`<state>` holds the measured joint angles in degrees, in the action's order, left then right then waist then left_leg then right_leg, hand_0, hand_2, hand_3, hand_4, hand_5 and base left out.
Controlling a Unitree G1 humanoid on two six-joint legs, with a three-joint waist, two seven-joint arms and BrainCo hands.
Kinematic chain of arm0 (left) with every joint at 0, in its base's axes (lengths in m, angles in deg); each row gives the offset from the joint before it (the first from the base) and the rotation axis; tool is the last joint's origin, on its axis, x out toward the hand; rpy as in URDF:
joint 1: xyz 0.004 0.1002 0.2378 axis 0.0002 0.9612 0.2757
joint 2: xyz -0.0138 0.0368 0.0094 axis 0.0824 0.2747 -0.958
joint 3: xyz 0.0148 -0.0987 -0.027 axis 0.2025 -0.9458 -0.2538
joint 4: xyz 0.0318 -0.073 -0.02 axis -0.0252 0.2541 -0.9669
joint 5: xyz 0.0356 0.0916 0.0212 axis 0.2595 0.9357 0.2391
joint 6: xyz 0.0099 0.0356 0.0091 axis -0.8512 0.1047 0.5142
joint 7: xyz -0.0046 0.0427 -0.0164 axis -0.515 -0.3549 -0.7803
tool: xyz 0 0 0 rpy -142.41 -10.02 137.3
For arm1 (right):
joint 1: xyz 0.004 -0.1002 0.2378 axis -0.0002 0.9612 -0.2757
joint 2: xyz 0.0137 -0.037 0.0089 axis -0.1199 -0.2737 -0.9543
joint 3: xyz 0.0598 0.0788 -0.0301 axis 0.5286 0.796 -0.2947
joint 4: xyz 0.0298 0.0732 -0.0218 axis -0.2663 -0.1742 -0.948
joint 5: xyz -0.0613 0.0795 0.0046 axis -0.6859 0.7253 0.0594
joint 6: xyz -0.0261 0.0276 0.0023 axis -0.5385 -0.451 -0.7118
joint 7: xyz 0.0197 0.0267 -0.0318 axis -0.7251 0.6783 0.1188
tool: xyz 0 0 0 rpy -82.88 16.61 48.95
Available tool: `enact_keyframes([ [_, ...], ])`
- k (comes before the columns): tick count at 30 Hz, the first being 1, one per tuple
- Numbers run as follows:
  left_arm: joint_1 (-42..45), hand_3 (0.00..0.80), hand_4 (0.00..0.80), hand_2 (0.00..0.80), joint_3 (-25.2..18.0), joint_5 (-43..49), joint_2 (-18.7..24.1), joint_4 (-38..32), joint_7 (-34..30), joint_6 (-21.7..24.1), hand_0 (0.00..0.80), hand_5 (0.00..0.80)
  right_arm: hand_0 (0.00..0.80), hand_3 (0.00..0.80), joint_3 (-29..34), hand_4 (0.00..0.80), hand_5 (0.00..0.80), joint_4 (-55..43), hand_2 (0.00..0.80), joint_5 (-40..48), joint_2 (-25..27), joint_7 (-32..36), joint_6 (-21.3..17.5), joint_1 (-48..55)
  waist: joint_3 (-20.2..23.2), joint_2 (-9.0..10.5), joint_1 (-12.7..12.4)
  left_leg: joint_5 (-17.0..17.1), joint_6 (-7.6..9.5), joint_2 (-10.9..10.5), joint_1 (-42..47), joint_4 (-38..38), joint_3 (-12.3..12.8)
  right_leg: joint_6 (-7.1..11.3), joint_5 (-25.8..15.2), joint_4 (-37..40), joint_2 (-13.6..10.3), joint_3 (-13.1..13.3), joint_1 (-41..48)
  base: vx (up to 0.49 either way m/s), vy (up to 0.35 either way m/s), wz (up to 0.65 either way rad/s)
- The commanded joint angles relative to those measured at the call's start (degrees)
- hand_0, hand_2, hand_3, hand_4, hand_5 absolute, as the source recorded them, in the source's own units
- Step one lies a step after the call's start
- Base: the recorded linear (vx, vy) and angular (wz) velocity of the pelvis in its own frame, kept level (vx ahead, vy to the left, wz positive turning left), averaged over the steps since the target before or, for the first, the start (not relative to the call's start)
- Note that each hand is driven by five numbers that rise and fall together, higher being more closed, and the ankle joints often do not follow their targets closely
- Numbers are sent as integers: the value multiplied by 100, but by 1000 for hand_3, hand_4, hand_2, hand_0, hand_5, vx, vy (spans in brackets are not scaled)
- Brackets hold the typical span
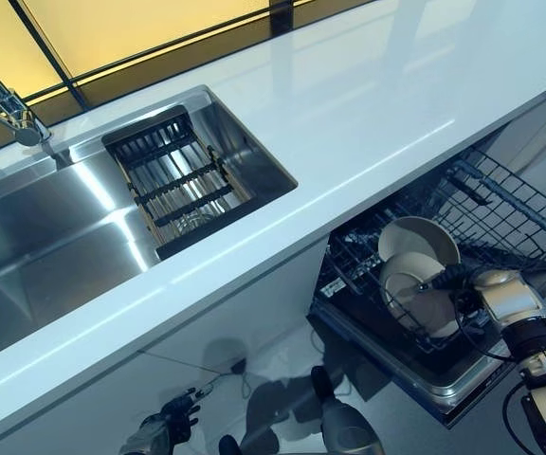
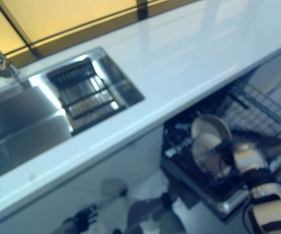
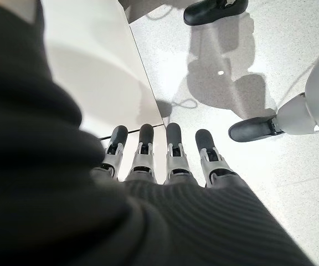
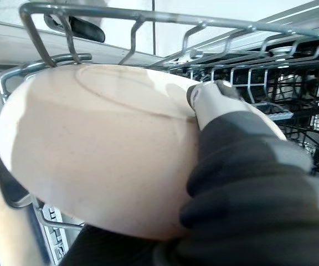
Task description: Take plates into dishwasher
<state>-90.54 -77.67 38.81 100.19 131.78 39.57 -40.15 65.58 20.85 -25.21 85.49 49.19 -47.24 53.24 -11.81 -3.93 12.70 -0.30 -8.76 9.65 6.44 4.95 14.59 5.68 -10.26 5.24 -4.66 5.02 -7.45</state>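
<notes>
As the right hand (image 1: 500, 294) grips a plate (image 4: 93, 155) in its fingers, lower right, we slot it into the dishwasher rack (image 1: 500, 204) | second plate (image 1: 417, 237) already racked | next: seat, release | left hand (image 3: 165, 160) idle, fingers straight.

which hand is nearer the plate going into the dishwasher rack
Right. The right hand grips the plate at the dishwasher rack. The left hand hangs low by the floor, far from it.
</notes>
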Motion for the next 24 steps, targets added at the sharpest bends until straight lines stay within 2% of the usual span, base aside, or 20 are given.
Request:
enact_keyframes([
  [1,-245,0,0,0,198,-157,276,163,-21,94,0,0,800,800,-202,800,800,364,800,-223,-227,-62,-228,-163,161,465,-169,-3,79,107,107,5,-405,369,245,-24,-495,4,255,0,-4,10],
  [10,-318,0,0,0,251,-130,259,193,-9,95,0,0,800,800,-320,800,800,576,800,-409,-370,-81,-273,-162,150,453,-247,10,86,109,63,5,-492,366,268,-24,-502,-18,283,0,-6,4],
  [11,-320,0,0,0,253,-130,263,192,-6,97,0,0,734,734,-319,734,734,573,734,-407,-360,-61,-257,-157,150,455,-249,11,86,110,56,5,-498,367,270,-24,-500,-18,281,-10,-8,3],
  [12,-324,0,0,0,260,-136,266,189,0,92,0,0,549,549,-318,549,549,566,549,-404,-346,-49,-243,-155,149,459,-249,14,87,110,46,5,-505,366,271,-24,-498,-15,275,0,0,0],
  [13,-332,0,0,0,259,-123,276,190,1,86,0,0,0,0,-300,0,0,548,0,-323,-305,-107,-254,-151,142,469,-247,13,88,114,48,5,-510,365,271,-24,-498,-13,280,0,0,0],
  [20,-338,0,0,0,212,-86,315,196,1,76,0,0,0,0,-225,0,0,303,0,-301,-96,40,-190,-102,141,532,-217,16,85,122,43,5,-512,363,274,-24,-476,10,287,0,0,0],
  [24,-314,0,0,0,127,-60,328,208,19,67,0,0,0,0,-73,0,0,-23,0,-444,178,206,-82,-31,193,630,-156,6,93,131,69,5,-469,376,281,-24,-440,66,310,27,-8,0],
])
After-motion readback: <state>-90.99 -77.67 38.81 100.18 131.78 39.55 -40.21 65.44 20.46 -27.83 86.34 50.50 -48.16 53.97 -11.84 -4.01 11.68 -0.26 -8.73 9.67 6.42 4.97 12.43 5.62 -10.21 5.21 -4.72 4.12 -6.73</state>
